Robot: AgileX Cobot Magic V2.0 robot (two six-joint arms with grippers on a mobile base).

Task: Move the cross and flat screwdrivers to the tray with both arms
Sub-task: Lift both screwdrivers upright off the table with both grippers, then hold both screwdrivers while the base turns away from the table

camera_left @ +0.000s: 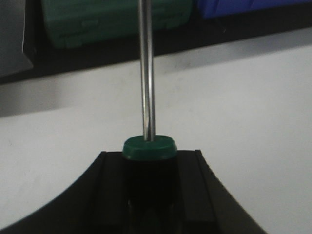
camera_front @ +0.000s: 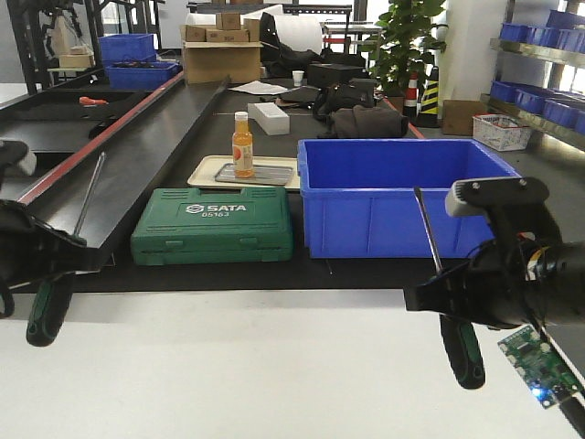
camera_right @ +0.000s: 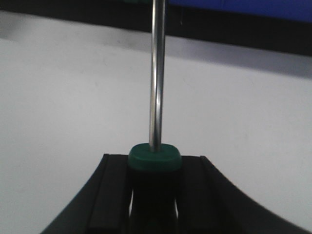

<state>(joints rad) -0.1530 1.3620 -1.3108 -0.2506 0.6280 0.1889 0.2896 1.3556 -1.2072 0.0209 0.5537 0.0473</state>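
Observation:
My left gripper (camera_front: 57, 265) is shut on a screwdriver (camera_front: 44, 315) with a green and black handle. Its long steel shaft points up and away over the white table (camera_front: 247, 366). The left wrist view shows the handle collar (camera_left: 148, 147) clamped in the left gripper (camera_left: 148, 163). My right gripper (camera_front: 450, 297) is shut on a second screwdriver (camera_front: 462, 352) of the same kind, its shaft also pointing up; the right wrist view shows it (camera_right: 155, 157) in the gripper (camera_right: 155, 168). Both are held above the table. The tips are too small to tell cross from flat. The beige tray (camera_front: 210, 174) lies behind the green case.
An orange bottle (camera_front: 242, 144) stands on the tray. A green SATA tool case (camera_front: 212, 226) and a large blue bin (camera_front: 393, 197) sit on the black surface beyond the white table. A black conveyor (camera_front: 137, 128) runs along the left. Boxes and bags lie further back.

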